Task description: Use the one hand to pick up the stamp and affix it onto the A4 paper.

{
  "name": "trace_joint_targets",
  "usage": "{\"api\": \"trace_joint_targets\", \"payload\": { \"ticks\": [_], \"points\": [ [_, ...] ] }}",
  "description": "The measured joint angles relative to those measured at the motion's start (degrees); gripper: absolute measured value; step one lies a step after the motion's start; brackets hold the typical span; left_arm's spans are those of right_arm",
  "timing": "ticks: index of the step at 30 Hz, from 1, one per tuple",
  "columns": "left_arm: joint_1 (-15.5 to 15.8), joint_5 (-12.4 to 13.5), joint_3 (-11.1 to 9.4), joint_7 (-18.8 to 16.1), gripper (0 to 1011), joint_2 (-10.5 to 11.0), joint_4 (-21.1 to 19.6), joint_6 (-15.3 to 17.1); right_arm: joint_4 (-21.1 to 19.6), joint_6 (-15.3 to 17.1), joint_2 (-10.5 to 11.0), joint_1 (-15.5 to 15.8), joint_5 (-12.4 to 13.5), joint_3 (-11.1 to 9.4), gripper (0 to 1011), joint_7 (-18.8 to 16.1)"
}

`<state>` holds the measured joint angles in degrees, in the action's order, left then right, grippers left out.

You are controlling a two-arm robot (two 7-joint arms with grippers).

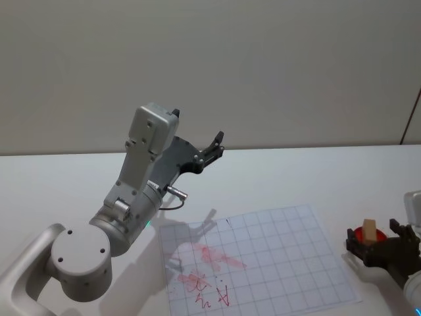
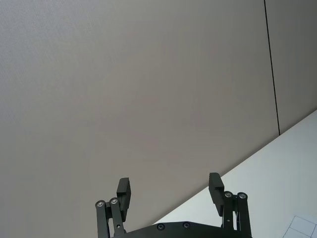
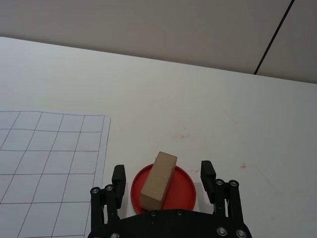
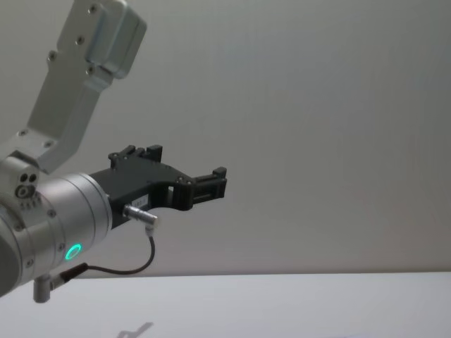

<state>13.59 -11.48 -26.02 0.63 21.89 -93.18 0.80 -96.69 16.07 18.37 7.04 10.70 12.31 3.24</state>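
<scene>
Down at the lower right of the head view, the right pincer [image 3: 163, 169] straddles the stamp [image 3: 158, 181], jaws apart on either side of the tan block and apparently clear of it, seemingly lined up for a grasp not yet made. The stamp stands on a red round ink pad on the white tabletop [image 1: 296, 178], near the right edge of the A4 paper [image 1: 276, 257], a gridded sheet bearing red marks toward its lower left. The left pincer [image 1: 214, 146], jaws apart, is raised at centre left, aimed at the wall, likely parked clear of the work.
</scene>
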Motion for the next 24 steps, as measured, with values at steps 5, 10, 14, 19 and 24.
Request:
{"api": "trace_joint_targets", "payload": {
  "ticks": [5, 10, 14, 19, 24],
  "points": [
    [0.0, 0.0, 0.0, 0.0, 1001, 0.0, 0.0, 0.0, 0.0, 0.2, 0.0, 0.1, 0.0, 0.0, 831, 0.0],
    [0.0, 0.0, 0.0, 0.0, 1001, 0.0, 0.0, 0.0, 0.0, 0.3, 0.0, 0.2, 0.0, -0.1, 686, 0.1],
    [0.0, 0.0, 0.0, 0.0, 1001, 0.0, 0.0, 0.0, 0.0, 0.4, -0.1, 0.3, 0.0, -0.1, 566, 0.1],
    [0.0, 0.0, 0.0, 0.0, 1001, 0.0, 0.0, 0.0, 0.0, 0.4, -0.1, 0.3, 0.0, -0.1, 407, 0.1],
    [0.0, 0.0, 0.0, 0.0, 1001, 0.0, 0.0, 0.0, 0.0, 0.4, -0.1, 0.3, 0.0, -0.1, 249, 0.1]
  ]
}}
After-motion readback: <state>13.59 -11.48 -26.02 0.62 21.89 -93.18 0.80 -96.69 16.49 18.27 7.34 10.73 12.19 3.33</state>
